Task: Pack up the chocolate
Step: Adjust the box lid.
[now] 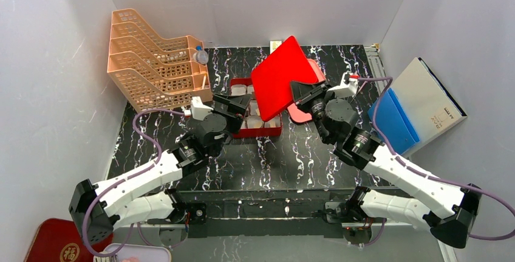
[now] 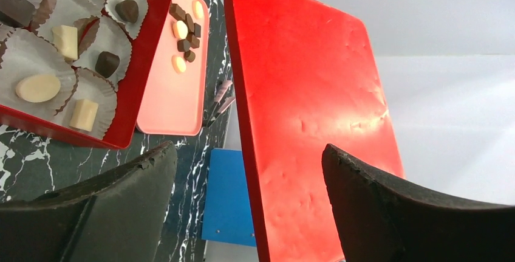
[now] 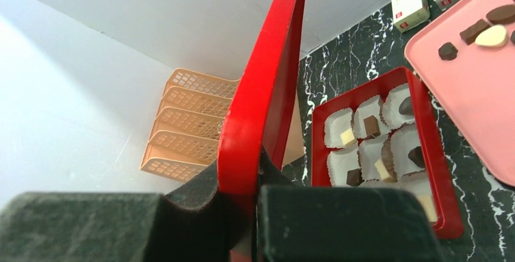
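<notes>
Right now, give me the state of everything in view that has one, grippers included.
red lid, off the box, raised and tilted, pinched at its edge.
red box, open, visible paper cups each hold a piece.
pink tray, loose pieces lying on it.
chocolate, partly packed: some in the box, some on the tray.
left gripper, open and empty.
right gripper, shut on the red lid.

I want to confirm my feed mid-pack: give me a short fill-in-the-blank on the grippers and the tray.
1. The right gripper holds the red ____ tilted, by its edge.
2. The left gripper is ____ and holds nothing.
3. Loose chocolate lies on the tray coloured ____.
Missing words: lid; open; pink.
</notes>
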Robot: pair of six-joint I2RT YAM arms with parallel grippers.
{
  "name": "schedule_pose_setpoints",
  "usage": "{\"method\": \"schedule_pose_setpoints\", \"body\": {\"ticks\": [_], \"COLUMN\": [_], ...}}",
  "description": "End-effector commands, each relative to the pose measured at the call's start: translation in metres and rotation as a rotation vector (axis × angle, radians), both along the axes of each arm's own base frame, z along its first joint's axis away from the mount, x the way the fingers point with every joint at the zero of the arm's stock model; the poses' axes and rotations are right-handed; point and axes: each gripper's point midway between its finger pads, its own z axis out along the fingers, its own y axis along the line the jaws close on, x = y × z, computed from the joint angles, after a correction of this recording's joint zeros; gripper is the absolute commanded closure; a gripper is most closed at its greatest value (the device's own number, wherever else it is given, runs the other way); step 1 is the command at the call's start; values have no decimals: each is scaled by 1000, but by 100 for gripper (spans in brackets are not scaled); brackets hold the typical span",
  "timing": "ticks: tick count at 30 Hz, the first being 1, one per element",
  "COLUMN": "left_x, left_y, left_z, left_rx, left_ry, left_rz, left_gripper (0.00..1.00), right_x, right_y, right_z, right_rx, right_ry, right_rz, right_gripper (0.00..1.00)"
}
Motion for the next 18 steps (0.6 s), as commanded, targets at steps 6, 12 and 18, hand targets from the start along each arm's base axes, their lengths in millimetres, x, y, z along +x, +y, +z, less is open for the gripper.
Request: {"method": "schedule_pose_setpoints", "body": {"ticks": [6, 12, 18], "left_x": [14, 21, 36], "left_y": [2, 4, -6], "left_z": [-3, -12, -20], "left_rx": [-98, -88, -54], "left_ry": [-31, -20, -3], "left_rz": [98, 96, 41], "left_gripper": [12, 9, 11], "right_x": [1, 1, -7], "right_y": [-12, -14, -7], "right_z": [39, 41, 31], "right_rx": [229, 209, 227], "right_ry": [-78, -68, -3], "right_rz": [-33, 1, 75], "right_gripper": [99, 99, 99]}}
